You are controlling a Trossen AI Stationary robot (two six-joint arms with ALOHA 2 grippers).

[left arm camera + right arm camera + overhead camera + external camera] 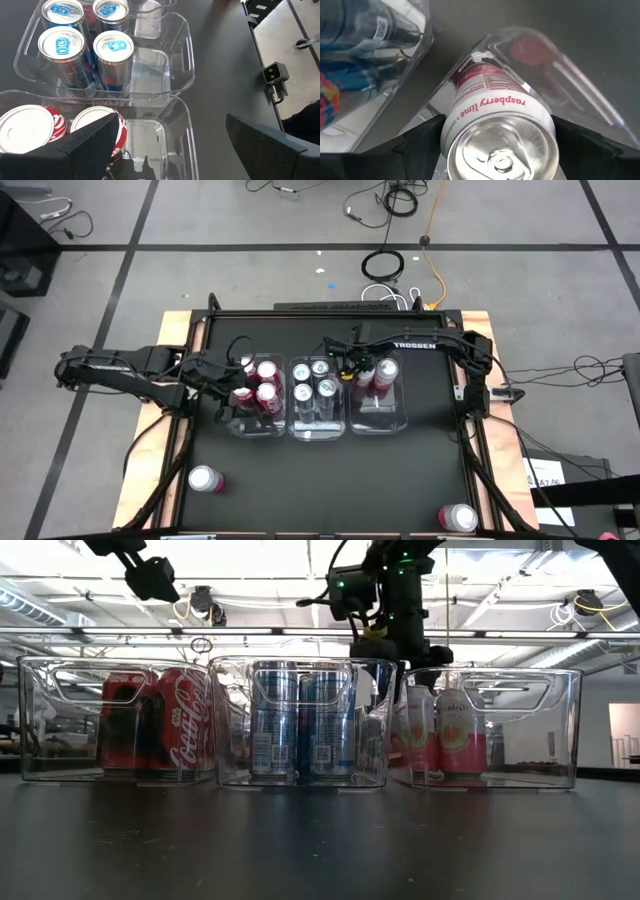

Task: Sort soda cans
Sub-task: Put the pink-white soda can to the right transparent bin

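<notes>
The right hand (495, 135) stood over the right clear plastic bin (398, 418), its dark fingers flanking an upright pink raspberry-lime can (497, 130) whose lower body showed beyond the silver top; whether they pressed it, I could not tell. The left hand (170, 145) hung released above the left bin (185, 130), red cans (30, 130) just beneath, partly cut off. Two more cans (204, 479) lay apart on the dark tabletop (330, 480).

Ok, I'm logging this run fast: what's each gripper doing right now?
Left gripper: open, empty, over the bin of red cans.
Right gripper: fingers either side of a raspberry lime can in the right bin; grip or release cannot be told.
</notes>
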